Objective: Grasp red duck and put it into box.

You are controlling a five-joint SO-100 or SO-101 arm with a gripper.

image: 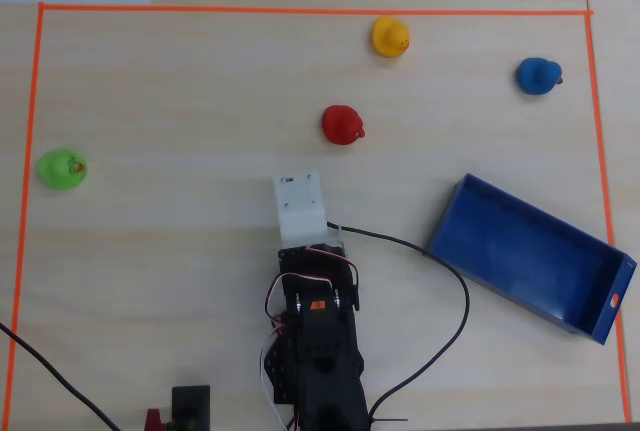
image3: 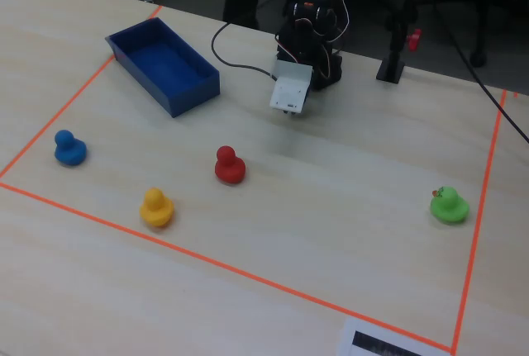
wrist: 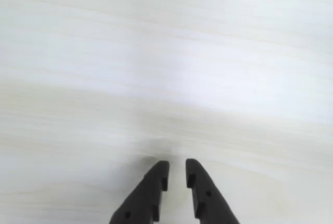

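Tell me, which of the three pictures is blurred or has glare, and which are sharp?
Wrist view: the tabletop is washed out by bright glare, its grain smeared; only the gripper tips look crisp. Overhead view: evenly lit, sharp, the red duck clear. Fixed view: dimmer, slightly soft, background dark.

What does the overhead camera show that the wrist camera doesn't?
Only the overhead view shows the red duck, yellow duck, blue duck, green duck, the empty blue box and the orange tape border. Only the wrist view shows the gripper's black fingertips, nearly together and holding nothing. Both show the pale wooden table.
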